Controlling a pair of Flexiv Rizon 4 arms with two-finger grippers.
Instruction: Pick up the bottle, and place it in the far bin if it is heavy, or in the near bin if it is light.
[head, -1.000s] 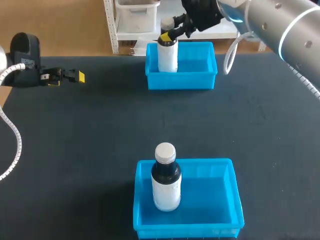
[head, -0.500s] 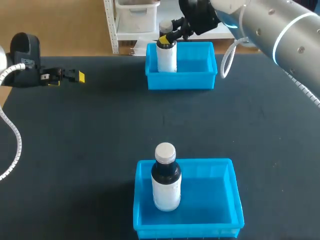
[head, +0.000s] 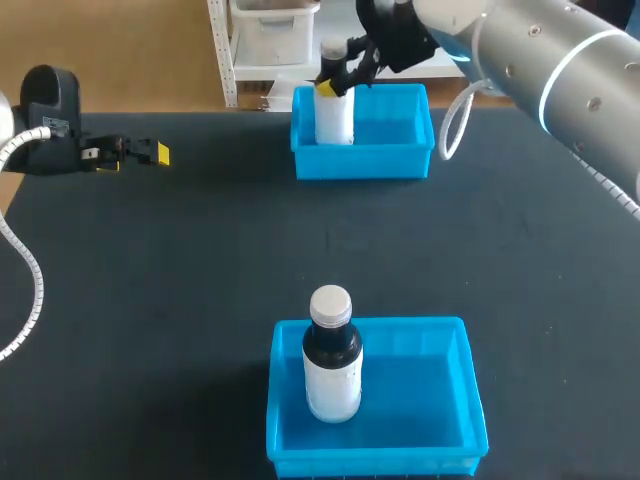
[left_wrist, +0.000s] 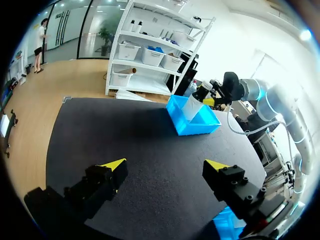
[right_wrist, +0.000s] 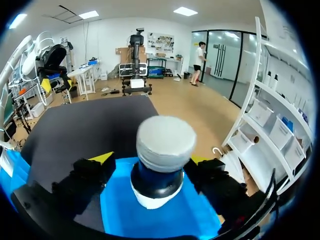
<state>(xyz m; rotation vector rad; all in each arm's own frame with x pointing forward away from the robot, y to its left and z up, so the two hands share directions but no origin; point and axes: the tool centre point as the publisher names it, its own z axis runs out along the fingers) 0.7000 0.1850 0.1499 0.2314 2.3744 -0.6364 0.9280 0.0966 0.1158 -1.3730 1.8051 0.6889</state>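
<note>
Spread wide, the right gripper (right_wrist: 151, 159) is straddling the neck of the bottle (right_wrist: 165, 142), which is standing in the bin (head: 400, 160) at the far edge of the table (head: 180, 290), presumably judged heavy.

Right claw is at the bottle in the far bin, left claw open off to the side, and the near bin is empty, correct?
The near bin is not empty: the head view shows a second bottle standing in it. Otherwise yes: right claw at the bottle in the far bin, left claw open off to the side.
</note>
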